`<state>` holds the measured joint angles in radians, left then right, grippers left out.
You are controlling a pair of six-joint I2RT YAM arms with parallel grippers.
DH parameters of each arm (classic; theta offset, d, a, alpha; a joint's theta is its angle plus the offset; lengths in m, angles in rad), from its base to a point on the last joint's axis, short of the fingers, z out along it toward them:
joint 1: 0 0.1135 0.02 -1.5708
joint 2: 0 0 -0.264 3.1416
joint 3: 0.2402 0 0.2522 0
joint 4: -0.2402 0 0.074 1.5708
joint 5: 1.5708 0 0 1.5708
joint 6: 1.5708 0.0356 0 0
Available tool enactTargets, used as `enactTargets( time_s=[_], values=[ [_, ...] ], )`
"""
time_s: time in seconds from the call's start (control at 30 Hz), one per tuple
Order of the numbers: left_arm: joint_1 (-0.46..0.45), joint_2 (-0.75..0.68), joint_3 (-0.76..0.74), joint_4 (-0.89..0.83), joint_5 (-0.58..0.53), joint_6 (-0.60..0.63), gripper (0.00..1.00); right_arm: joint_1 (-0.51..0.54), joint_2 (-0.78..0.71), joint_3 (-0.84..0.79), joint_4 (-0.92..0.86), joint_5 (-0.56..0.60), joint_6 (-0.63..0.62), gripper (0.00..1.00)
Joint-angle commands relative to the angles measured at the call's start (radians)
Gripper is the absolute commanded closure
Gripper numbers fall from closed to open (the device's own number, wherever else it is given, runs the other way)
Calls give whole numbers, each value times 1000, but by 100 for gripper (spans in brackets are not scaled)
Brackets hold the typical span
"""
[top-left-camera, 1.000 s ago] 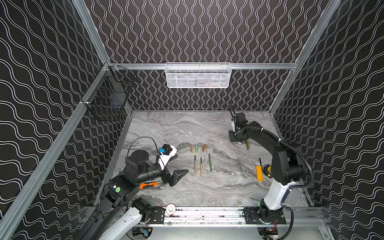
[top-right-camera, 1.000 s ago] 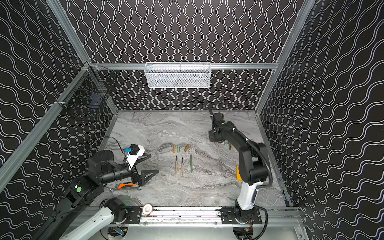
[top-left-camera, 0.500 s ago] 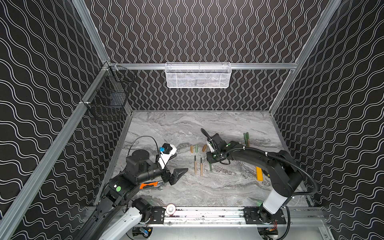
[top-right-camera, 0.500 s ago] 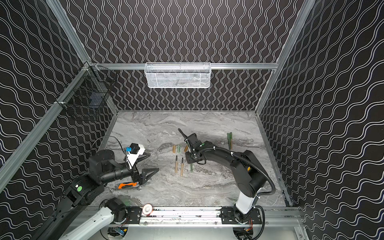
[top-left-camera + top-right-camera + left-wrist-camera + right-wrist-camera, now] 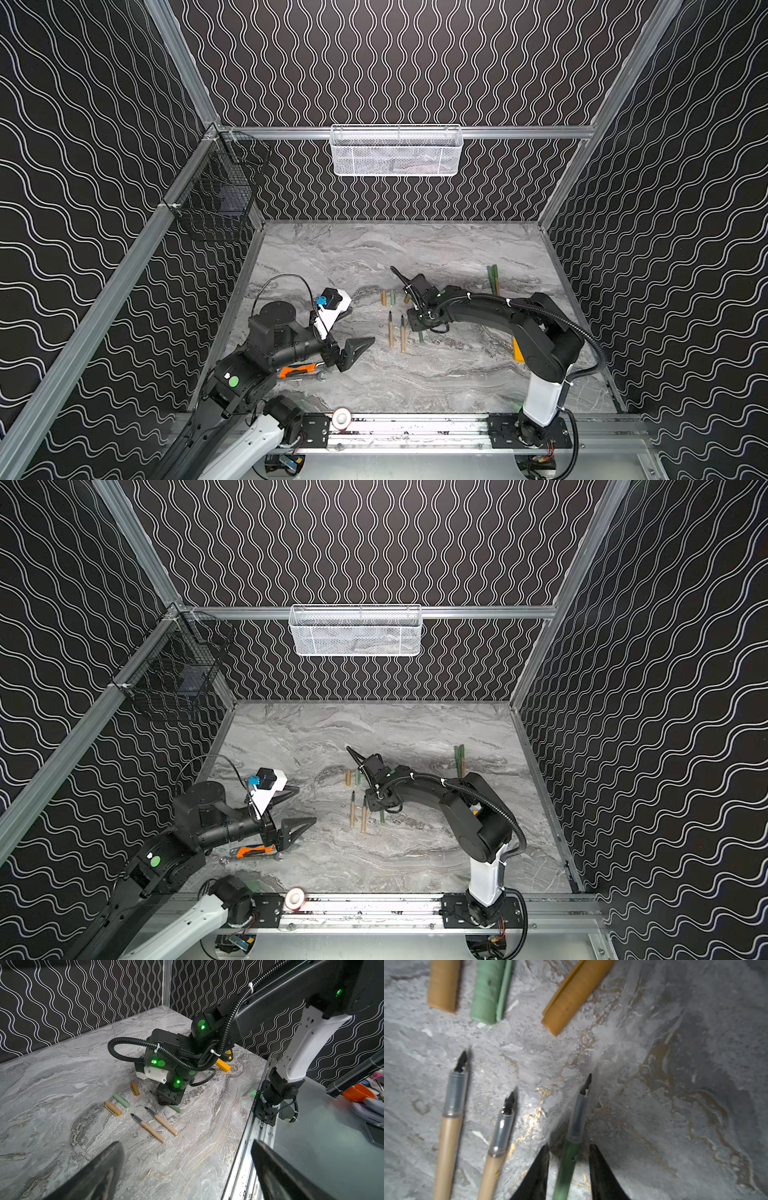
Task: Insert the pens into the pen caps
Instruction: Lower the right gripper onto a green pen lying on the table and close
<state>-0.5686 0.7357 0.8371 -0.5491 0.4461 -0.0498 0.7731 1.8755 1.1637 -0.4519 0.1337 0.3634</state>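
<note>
The right gripper (image 5: 569, 1146) is down at the table (image 5: 436, 249) near its middle, its two dark fingers (image 5: 538, 1169) parted and standing one on each side of the green pen (image 5: 576, 1118), which lies flat with its dark nib uncovered; the wrist view shows a thin strip of marble between each finger and the barrel, though that part of the view is blurred and a light touch cannot be ruled out. Just beside this pen lie a tan pen (image 5: 500, 1140) and, past it, a second tan pen (image 5: 450, 1126), roughly parallel and also bare-tipped. Beyond the nibs, apart from them, sit three caps in a loose row: a tan cap (image 5: 443, 985), a green cap (image 5: 488, 991) just beside it, and a second tan cap (image 5: 575, 995) lying at a slant. In a top view two more sticks (image 5: 492, 278) lie side by side toward the far right of the table, well apart from the rest. The left gripper (image 5: 186, 1141) hangs low over the near left of the table with its jaws spread wide, close to the orange-handled wrench (image 5: 297, 370). A yellow block (image 5: 516, 351) lies on the table partly behind the right arm
</note>
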Motion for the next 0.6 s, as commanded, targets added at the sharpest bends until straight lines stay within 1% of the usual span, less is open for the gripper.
enactTargets(
  time_s=[0.0, 0.1, 0.2, 0.3, 0.37, 0.43, 0.57],
  values=[
    [1, 2, 3, 9, -6, 7, 1, 4, 8, 5, -14, 23, 19, 66],
    [0, 2, 2, 10, -4, 7, 1, 3, 12, 4, -13, 22, 20, 72],
    [0, 7, 5, 5, -10, -4, 1, 3, 11, 8, -10, 18, 20, 76],
    [1, 22, 10, 4, -39, -74, 1, 3, -2, 3, 2, -1, 19, 79],
    [1, 25, -18, 44, -16, -117, 1, 3, -10, -4, 11, -5, 17, 81],
    [0, 32, -21, 56, -6, -133, 1, 2, -18, -8, 24, -9, 15, 83],
    [1, 43, -21, 69, -40, -178, 1, 0, -60, -29, 78, -50, 11, 84]
  ],
)
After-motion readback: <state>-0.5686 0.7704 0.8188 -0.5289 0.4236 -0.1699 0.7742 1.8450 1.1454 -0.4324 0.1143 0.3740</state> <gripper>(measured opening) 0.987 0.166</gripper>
